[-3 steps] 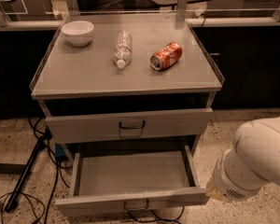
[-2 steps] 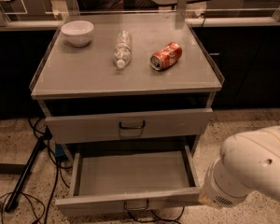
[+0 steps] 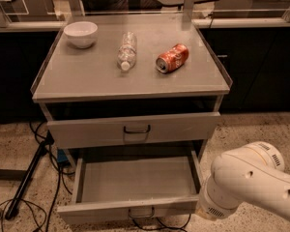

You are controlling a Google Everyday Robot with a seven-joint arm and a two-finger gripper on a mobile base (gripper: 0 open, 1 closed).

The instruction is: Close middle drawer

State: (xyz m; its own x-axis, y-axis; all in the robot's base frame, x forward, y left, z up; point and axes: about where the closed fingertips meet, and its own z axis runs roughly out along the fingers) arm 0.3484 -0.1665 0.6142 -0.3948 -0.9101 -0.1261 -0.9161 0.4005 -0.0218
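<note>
The middle drawer [image 3: 135, 180] stands pulled far out below the top drawer. It is empty, and its low front carries a small loop handle [image 3: 141, 211] near the bottom edge of the view. A white, rounded arm link [image 3: 251, 187] shows at the lower right, close to the right end of the drawer's front. My gripper is at the left end of that link, just beside the drawer's front. The lowest drawer is hidden under the open one.
The top drawer [image 3: 87, 129] sits slightly out under the grey cabinet top [image 3: 87, 76]. On that top are a white bowl [image 3: 80, 34], a lying clear bottle [image 3: 126, 50] and a lying orange can [image 3: 172, 58]. Cables and a stand leg [image 3: 26, 180] lie on the floor at left.
The white arm link has moved left and slightly down, closer to the right end of the open drawer's front. The drawer has not moved.
</note>
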